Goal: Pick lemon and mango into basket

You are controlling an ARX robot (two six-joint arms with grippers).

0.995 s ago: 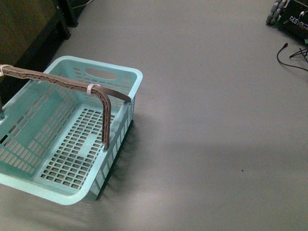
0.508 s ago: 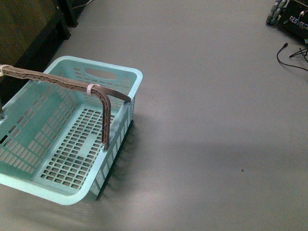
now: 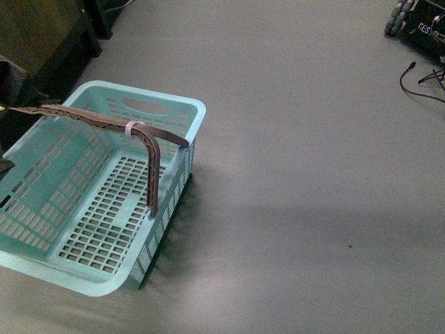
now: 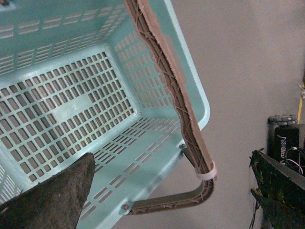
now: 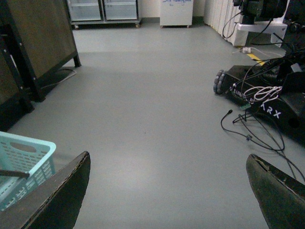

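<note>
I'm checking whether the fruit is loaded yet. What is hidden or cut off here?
Lemon and mango: in no view.
Basket: left end cut off by the front view's edge; in the left wrist view a gripper finger covers part of its side wall.
Dark shape at the front view's left edge: the left gripper, partly cut off.

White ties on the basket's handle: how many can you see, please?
1: a white tie wraps the brown arched handle near its bend, on the pale teal slotted plastic basket. Another may be hidden at its other end.
</note>
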